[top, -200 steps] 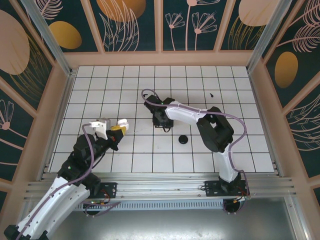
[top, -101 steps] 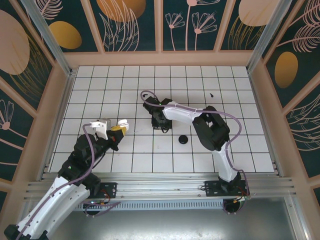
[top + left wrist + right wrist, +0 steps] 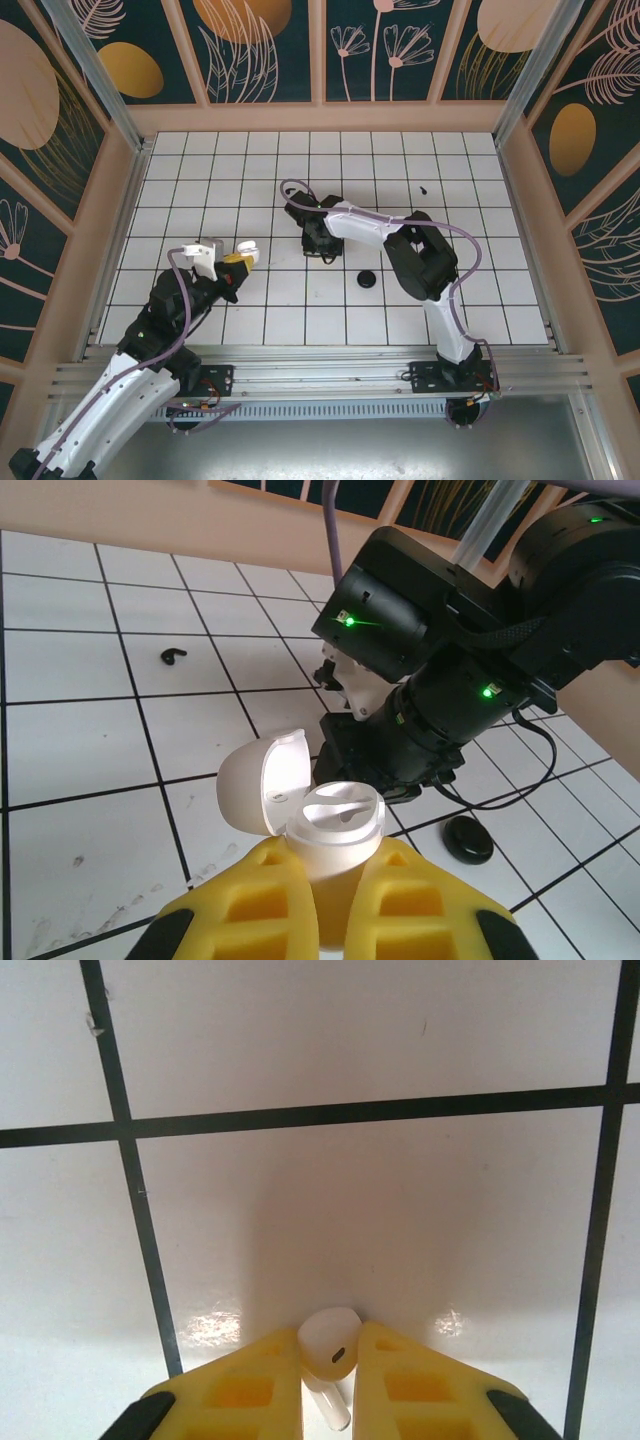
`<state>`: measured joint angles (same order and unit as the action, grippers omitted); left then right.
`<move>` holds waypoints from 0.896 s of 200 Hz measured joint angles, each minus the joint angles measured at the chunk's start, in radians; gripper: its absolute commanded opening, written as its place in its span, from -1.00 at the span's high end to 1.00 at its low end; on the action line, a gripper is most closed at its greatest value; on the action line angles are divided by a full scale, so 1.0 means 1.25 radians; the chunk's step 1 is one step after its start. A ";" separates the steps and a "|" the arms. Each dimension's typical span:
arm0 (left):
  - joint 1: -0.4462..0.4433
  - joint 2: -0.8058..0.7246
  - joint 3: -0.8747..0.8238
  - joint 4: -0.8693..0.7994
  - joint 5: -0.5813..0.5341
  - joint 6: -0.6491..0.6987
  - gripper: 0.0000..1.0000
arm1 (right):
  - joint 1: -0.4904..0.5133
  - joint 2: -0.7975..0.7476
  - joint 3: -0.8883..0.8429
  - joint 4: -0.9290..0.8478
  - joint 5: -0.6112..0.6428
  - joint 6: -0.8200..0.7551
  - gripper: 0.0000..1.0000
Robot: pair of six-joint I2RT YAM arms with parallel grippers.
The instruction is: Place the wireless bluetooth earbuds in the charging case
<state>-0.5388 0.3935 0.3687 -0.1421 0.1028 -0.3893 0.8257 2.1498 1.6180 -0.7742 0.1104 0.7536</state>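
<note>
Because the right tool [image 3: 328,1358] pinches the white earbud [image 3: 326,1335] only at its very fingertips, low against the counter [image 3: 400,1210], the smooth little piece could squirt out or twist as it is lifted. A twisted stem would then miss its socket.

The left tool [image 3: 335,855] is clenched on the charging case [image 3: 335,820], with the lid [image 3: 258,780] flipped back. It sits at the middle left of the top view, well apart from that earbud, and a hard push there could tip the case in its grip.

A black earbud [image 3: 425,188] lies in the upper right of the top view, and a black disc [image 3: 367,279] sits near the centre.

Since a second ago, the right tool's jaws have drawn in on the earbud and the right arm has edged left. The left arm has barely moved.
</note>
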 measured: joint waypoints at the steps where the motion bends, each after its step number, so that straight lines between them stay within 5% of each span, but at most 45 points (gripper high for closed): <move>1: 0.000 0.000 -0.001 0.001 0.001 0.000 1.00 | 0.000 0.000 0.000 0.000 0.000 0.000 0.71; 36: 0.000 0.000 -0.021 0.040 0.060 0.024 1.00 | -0.002 -0.070 -0.074 0.053 -0.013 -0.019 0.77; 138: 0.000 0.054 -0.031 0.198 0.212 0.096 1.00 | -0.010 -0.519 -0.311 0.291 -0.111 -0.072 0.83; 179: 0.000 0.099 -0.031 0.276 0.248 0.107 1.00 | 0.045 -0.672 -0.379 0.403 -0.103 -0.076 0.84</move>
<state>-0.5388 0.5167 0.3302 0.2035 0.4129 -0.2554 0.8818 1.3102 1.1442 -0.2699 -0.0181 0.6586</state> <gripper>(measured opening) 0.064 0.082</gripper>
